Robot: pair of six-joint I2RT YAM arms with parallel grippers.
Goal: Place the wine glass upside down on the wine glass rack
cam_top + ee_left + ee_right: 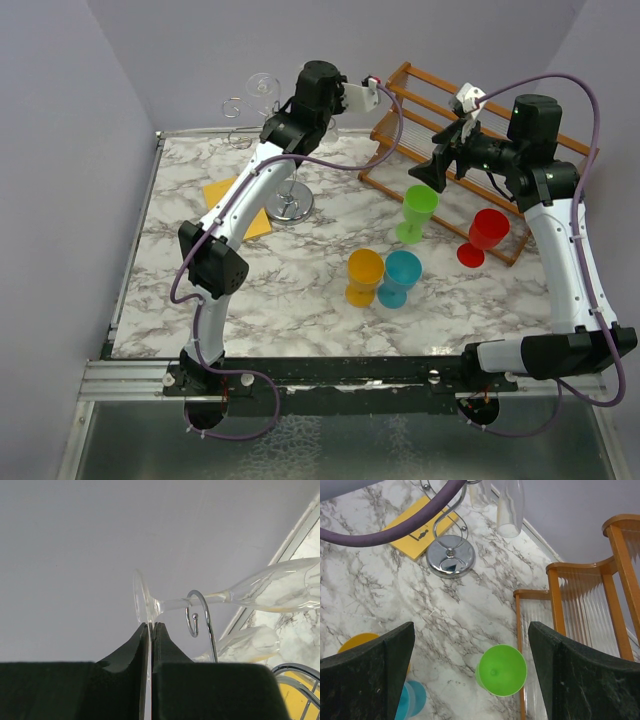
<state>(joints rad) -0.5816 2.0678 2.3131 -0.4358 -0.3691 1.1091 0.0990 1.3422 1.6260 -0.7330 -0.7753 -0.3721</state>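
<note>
A clear wine glass [280, 585] hangs upside down on the chrome wine glass rack [290, 203]. Its stem rests in one curled arm [197, 611] of the rack. My left gripper [151, 625] is shut on the rim of the glass's round foot [141, 600]; from above it [272, 112] sits at the rack's top, with the foot [262, 85] behind it. A second clear glass [245, 642] hangs bowl down beside the first. My right gripper [471, 630] is open and empty in the air above the green cup [501, 670].
A brown wooden slatted rack [500, 130] stands at the back right. Green [418, 212], red [486, 235], orange [364, 275] and blue [401, 276] plastic goblets stand mid-table. A yellow card [225, 195] lies by the chrome base [450, 562]. Purple walls close the left and back.
</note>
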